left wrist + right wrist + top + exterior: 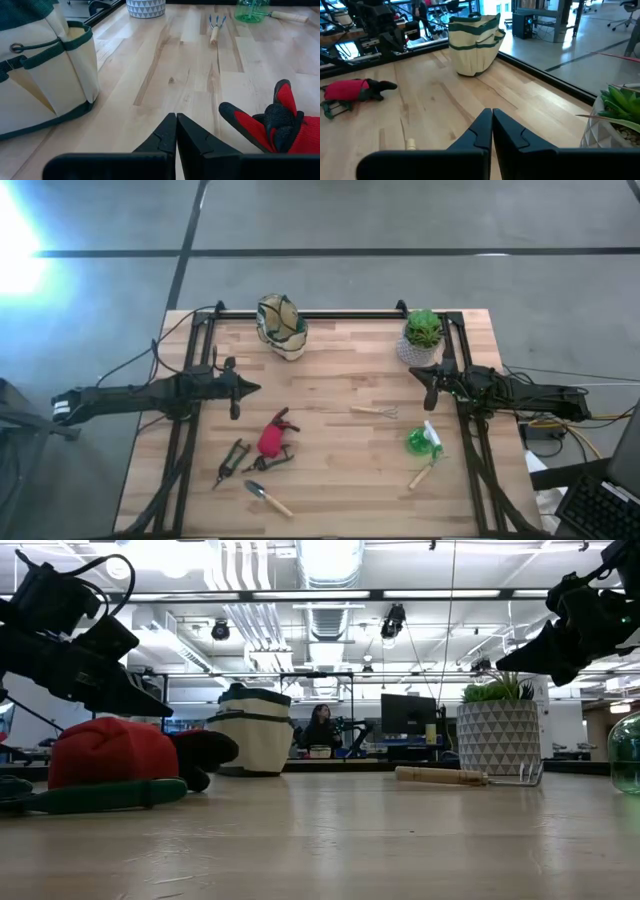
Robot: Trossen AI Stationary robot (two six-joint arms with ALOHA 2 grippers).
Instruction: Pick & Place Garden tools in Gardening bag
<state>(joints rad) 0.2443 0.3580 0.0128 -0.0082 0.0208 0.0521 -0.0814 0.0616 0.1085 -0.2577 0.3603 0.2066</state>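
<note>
The beige gardening bag with green trim stands upright at the table's far edge. On the near half of the table lie a red-and-black glove, dark pruners and a wooden-handled trowel. Toward the right lie a small fork, a round green spray bottle and another wooden-handled tool. My left gripper hovers shut over the left middle, between bag and glove. My right gripper hovers shut at the right, beside the potted plant.
A green plant in a white patterned pot stands at the far right corner, close to my right gripper. Black frame rails run along the table's left, right and far edges. Bare wood lies at the table's centre.
</note>
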